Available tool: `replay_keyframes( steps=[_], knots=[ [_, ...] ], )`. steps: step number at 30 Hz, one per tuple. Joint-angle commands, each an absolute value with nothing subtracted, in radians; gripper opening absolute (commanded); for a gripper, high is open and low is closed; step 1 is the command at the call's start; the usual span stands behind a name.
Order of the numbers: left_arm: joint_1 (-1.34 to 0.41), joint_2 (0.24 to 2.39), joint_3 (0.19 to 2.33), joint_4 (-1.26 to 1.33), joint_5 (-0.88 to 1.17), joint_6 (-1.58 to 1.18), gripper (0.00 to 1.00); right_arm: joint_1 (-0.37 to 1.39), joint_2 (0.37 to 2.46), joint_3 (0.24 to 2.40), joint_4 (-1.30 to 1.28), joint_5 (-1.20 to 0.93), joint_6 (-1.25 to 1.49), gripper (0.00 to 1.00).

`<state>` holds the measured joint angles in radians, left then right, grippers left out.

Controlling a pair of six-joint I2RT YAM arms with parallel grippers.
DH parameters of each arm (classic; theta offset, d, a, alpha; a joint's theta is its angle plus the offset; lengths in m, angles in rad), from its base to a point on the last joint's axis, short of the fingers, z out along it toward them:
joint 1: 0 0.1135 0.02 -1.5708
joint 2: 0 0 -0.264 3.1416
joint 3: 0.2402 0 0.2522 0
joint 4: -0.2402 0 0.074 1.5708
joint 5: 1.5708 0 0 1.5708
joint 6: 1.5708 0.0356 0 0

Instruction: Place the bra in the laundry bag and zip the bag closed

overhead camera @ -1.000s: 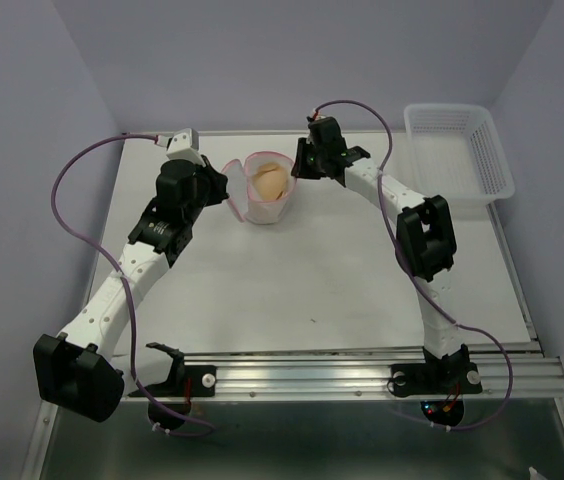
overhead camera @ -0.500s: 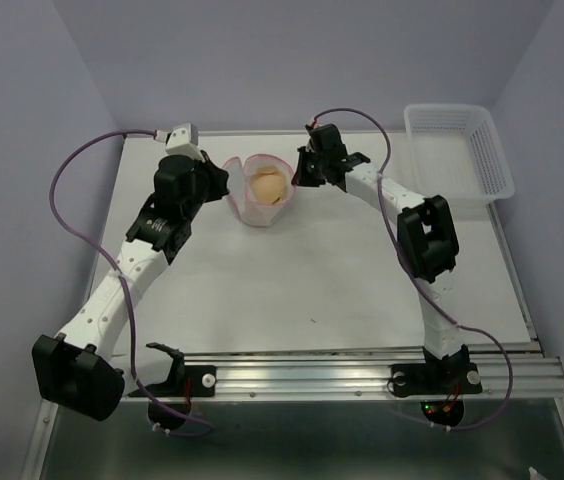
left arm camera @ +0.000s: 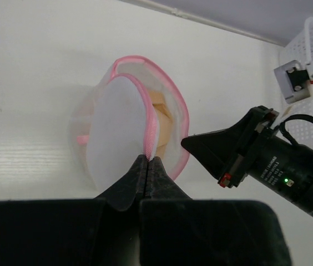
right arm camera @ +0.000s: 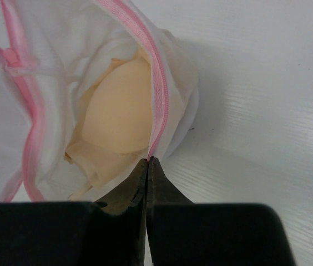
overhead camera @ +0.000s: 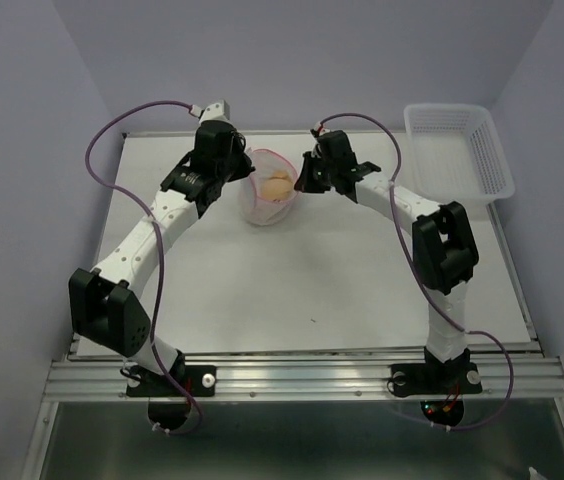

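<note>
White table (overhead camera: 312, 270), bra (right arm camera: 117, 111) inside unzipped laundry bag (left arm camera: 117, 127)

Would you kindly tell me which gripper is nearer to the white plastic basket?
Right. The right gripper, shut on the laundry bag rim, is on the bag's side facing the basket; the left gripper grips the opposite side, farther away.

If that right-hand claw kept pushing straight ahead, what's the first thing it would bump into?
The laundry bag: the right gripper is pinching its pink rim, with the bra probably just beyond, inside.
</note>
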<state>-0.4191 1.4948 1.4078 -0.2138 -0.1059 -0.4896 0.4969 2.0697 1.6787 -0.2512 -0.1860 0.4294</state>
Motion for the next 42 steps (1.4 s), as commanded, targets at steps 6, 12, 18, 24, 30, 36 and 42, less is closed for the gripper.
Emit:
replay_keyframes(
  steps=[6, 12, 18, 24, 30, 36, 42],
  knots=[
    [-0.462, 1.517, 1.569, -0.331, -0.209, -0.509, 0.00, 0.560, 1.950, 1.631, -0.181, -0.033, 0.368, 0.01],
    [-0.474, 1.595, 1.775, -0.570, -0.388, -0.466, 0.00, 0.571, 1.899, 1.577, -0.158, 0.034, 0.307, 0.01],
    [-0.494, 1.677, 1.850, -0.595, -0.307, -0.411, 0.00, 0.580, 1.890, 1.509, -0.037, -0.083, 0.298, 0.01],
    [-0.523, 1.792, 1.933, -0.672, -0.353, -0.394, 0.00, 0.580, 1.901, 1.486, -0.012, -0.090, 0.293, 0.01],
    [-0.541, 1.865, 1.982, -0.660, -0.315, -0.387, 0.10, 0.580, 1.910, 1.477, 0.054, -0.164, 0.290, 0.01],
    [-0.554, 1.930, 2.043, -0.644, -0.270, -0.399, 0.10, 0.580, 1.908, 1.460, 0.063, -0.199, 0.288, 0.01],
    [-0.551, 1.931, 2.068, -0.557, -0.301, -0.437, 0.17, 0.580, 1.888, 1.398, 0.101, -0.244, 0.287, 0.01]
  ],
)
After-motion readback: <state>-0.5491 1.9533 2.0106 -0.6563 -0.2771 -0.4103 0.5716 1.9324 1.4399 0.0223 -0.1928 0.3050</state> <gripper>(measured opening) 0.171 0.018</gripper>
